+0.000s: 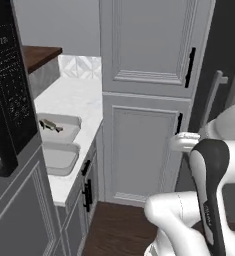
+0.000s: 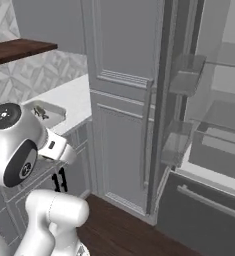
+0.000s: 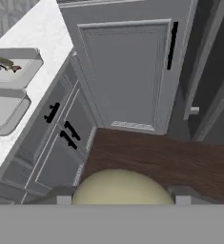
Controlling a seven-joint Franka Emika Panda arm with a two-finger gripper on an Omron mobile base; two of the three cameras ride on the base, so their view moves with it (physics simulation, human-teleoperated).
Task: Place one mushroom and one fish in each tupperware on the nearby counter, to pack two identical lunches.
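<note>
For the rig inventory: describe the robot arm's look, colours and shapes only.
A glossy white arm of rounded tubular segments, with a black band running down one link bearing small faint lettering. In the right base view, a bulbous white joint carries round dark end caps with pale markings.

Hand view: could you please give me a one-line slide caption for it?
Tool holding a pale mushroom above the wooden floor, two tupperware tubs on the marble counter, a fish in the farther.

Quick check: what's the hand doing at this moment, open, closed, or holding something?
Hand: closed on a rounded beige thing, likely the mushroom, held between its fingertips.
</note>
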